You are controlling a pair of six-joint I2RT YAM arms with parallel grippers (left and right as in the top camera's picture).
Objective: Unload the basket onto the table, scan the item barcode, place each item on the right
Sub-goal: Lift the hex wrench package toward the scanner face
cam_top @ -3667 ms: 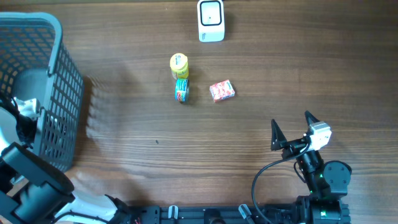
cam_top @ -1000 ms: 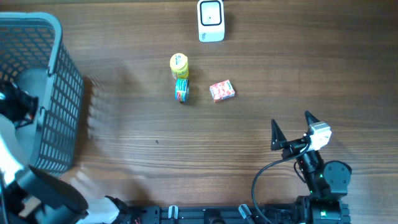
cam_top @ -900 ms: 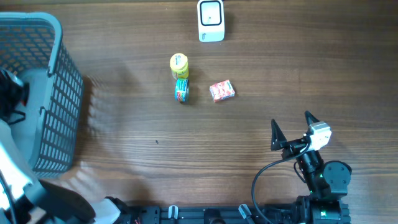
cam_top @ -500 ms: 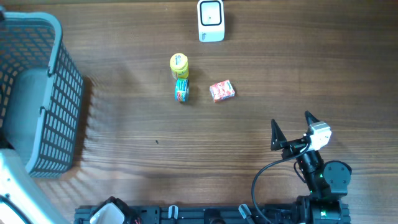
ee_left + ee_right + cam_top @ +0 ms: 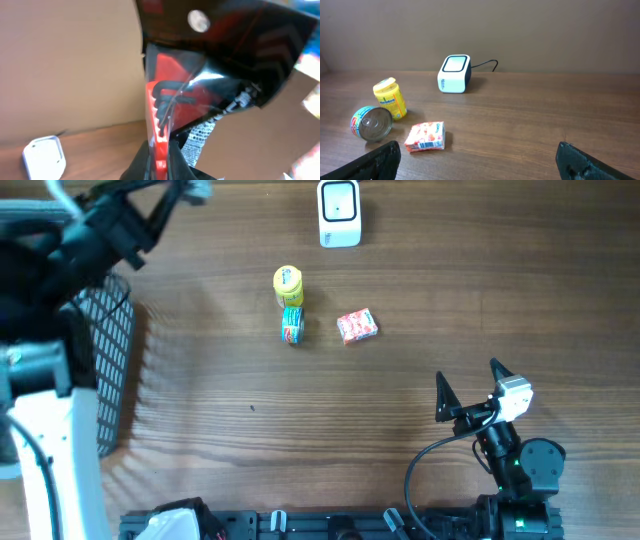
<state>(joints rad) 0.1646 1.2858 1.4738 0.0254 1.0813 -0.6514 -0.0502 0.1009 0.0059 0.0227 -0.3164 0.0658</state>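
1. Grey mesh basket [image 5: 112, 340] sits at the far left edge of the overhead frame, partly hidden under the left arm.
2. Left gripper [image 5: 160, 162] is in the upper left of the overhead frame, above the basket's top corner. Its fingers are pinched tight on the bottom edge of a red-and-black package [image 5: 170, 95].
3. The package is a thin card with a clear front and a dark tool shape inside. It stands upright in the wrist view and fills the centre of that frame. It is off the table and well left of the scanner. No barcode is readable.
4. Yellow tub [image 5: 288, 285] is in the upper centre of the overhead frame. A tin can [image 5: 292, 326] lies just below it, on its side and touching or nearly touching it.
5. Red-and-white packet [image 5: 357, 326] lies flat just right of the can, apart from it. A barcode strip shows on its near edge in the right wrist view.
6. White scanner [image 5: 339, 213] is at the top centre edge of the overhead frame, with its cable running off behind it.
7. Right gripper [image 5: 469, 384] is at lower right. Its fingers are spread fully wide and hold nothing, well apart from all the items.
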